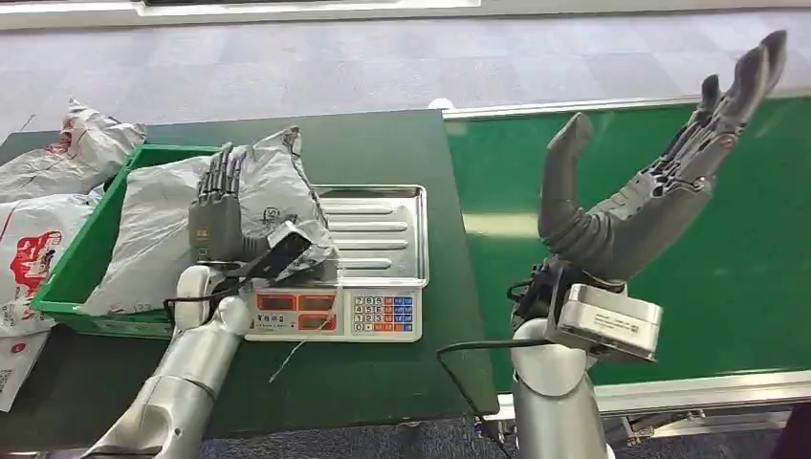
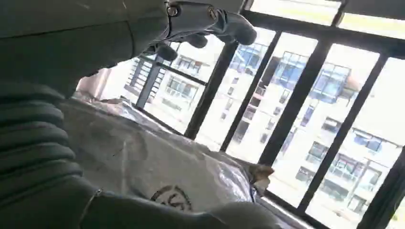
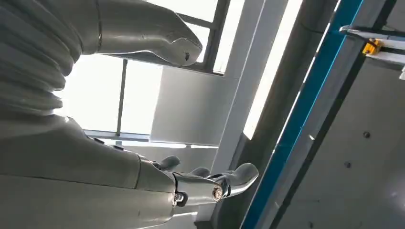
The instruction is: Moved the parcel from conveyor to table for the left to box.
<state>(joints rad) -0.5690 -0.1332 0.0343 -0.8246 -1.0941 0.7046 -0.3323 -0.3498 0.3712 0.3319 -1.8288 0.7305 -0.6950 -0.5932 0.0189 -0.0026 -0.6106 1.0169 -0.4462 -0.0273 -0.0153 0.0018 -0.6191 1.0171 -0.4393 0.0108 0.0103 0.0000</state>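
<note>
a: parcel [image 1: 263, 196] — grey plastic mailer, crumpled and shiny, a dark round stamp on its face. one end tips over the rim of the green box [image 1: 91, 251], the other sits on the steel tray of the scale [image 1: 368, 251]. a torn, dark-edged corner juts out above the scale's display.

b: left hand [image 1: 215, 215]?

a: it rests open against the parcel from the near side, dark fingers flat up against the wrapper, thumb side tucked by the torn corner. in the left wrist view the parcel [image 2: 157, 167] lies against the palm, with the stamp partly covered by the thumb.

b: right hand [image 1: 646, 182]?

a: raised over the green conveyor belt [image 1: 727, 268], fingers spread wide, thumb apart, holding nothing. the right wrist view looks up past the right hand [image 3: 95, 152] at windows and a blue beam.

b: what's hard to read?

a: the stamp's text is too small. the parcel's lower edge is hidden behind the left hand and wrist. more grey and white bags [image 1: 48, 206] lie left of the box, cut off by the frame edge. the dark green table [image 1: 383, 143] carries box and scale.
</note>
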